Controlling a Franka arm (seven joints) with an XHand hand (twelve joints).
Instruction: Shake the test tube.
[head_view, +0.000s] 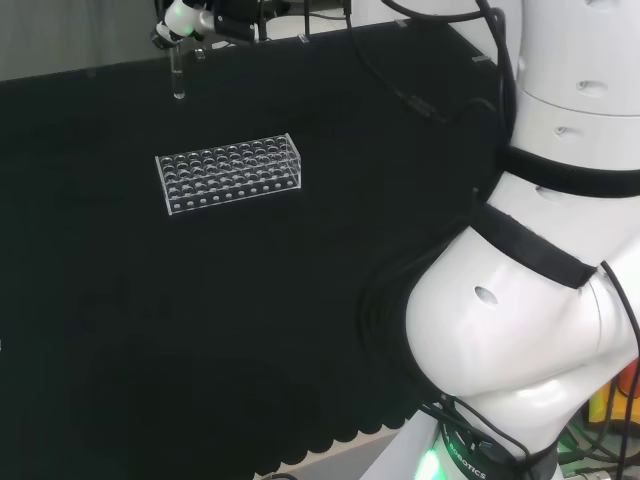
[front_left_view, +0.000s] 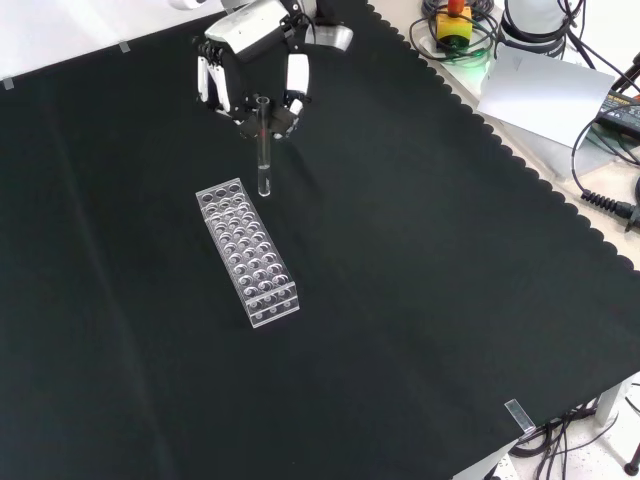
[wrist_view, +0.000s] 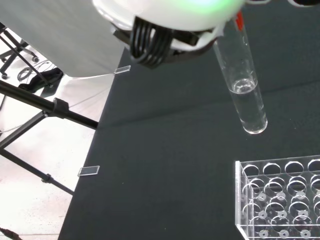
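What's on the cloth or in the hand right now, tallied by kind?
Test tube: 1, part-filled with clear liquid, held above the cloth in the hand
Clear rack: 1, no tubes in it
Total: 2

The black and white hand (front_left_view: 250, 70) hangs at the front view's top, left of centre, fingers curled downward in a pinch.

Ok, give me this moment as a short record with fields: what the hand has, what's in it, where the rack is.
hand: hand shut on the test tube, held upright above the cloth
tube contents: clear liquid in its lower part, seen in the wrist view
rack: clear test tube rack on the cloth, holes look empty
tube versus rack: out of the rack, lifted beside one end
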